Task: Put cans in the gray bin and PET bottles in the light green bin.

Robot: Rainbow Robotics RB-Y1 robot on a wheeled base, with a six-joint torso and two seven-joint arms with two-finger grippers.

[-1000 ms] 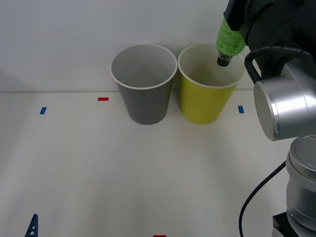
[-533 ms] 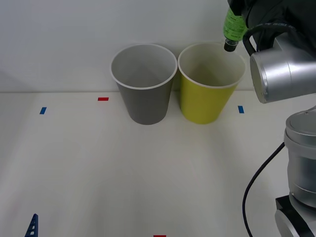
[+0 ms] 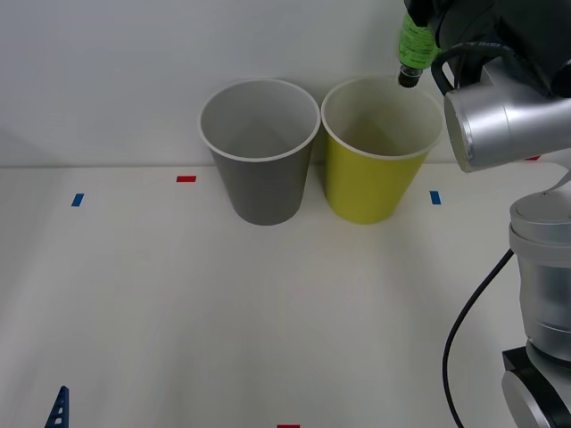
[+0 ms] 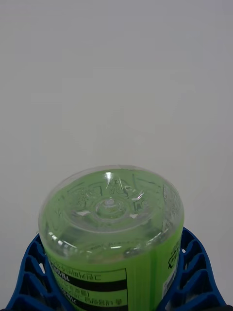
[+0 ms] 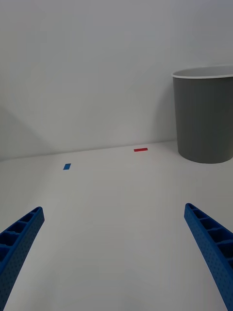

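above the far rim of the light green bin, the right gripper holds the pet bottle cap-down, the black cap hanging just over the back right edge of the bin mouth. compared with a second ago, the bottle has drifted back toward the wall: then its cap hung over the bin opening, half a second ago it was near the rim, and now it sits more over the rim than over the hollow. the right arm's elbow joint has also swung up and across in the front view.

right wrist view: blue ribbed jaws clenched on the bottle's green-labelled sides, clear base facing the camera. no release yet.

judgement: the drop has not happened, and the bottle is less well centred over the bin than it was. letting go from here risks the cap striking the rim and the bottle tipping out behind. a move forward over the middle of the opening looks needed before release.

gray bin stands just beside the green one on its left, rims nearly touching.

left gripper waits low over the tabletop at the near left, jaws spread wide, nothing between them; the gray bin stands ahead of it.
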